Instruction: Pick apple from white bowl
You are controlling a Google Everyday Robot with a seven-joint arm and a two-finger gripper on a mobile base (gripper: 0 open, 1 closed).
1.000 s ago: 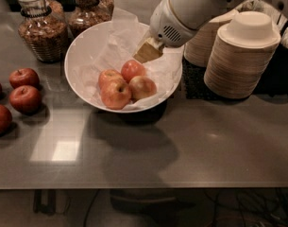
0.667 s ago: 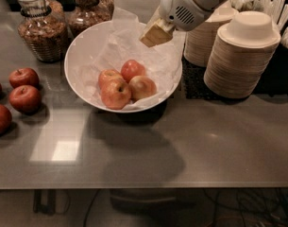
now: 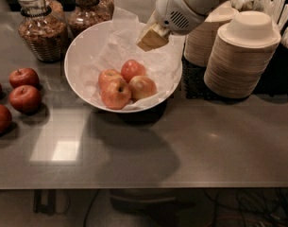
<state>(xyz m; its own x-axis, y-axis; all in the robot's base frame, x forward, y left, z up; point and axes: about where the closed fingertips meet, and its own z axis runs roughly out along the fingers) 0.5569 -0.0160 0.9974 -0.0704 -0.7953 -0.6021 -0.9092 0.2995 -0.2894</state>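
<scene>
Landmark: the large, glossy white bowl lined with crinkled white paper (image 3: pixel 77 79) stood on the grey metal counter (image 3: pixel 148 155); every place below is given from it.

Nearest strip: the counter in front of the bowl carried only the bowl's shadow and a bright patch of reflected light.

Left of the bowl: four dark red apples (image 3: pixel 24 98) lay loose on the counter, well apart from the bowl and no part of my job.

Inside the bowl: four apples sat bunched together, touching, on the paper. The palest apple, yellow-green with a light red-orange blush (image 3: pixel 142 87), lay at the right of the bunch, with redder apples (image 3: pixel 115 93) to its left and behind it.

My gripper: my tan-tipped two-finger gripper (image 3: pixel 152 38) hung above the far right part of the bowl, over the paper, clear of the fruit and holding nothing. I could not tell how its tips were set.

Behind the bowl: two glass jars of brown dry goods (image 3: pixel 42 27) stood at the far left.

Right of the bowl: stacked small beige disposable bowls (image 3: pixel 240 56) rose close beside my arm.

Step in hand: by my judgement, the approach; no apple was grasped yet.

Next move: I would need to come down toward the pale apple and straddle it without shoving its neighbours.
</scene>
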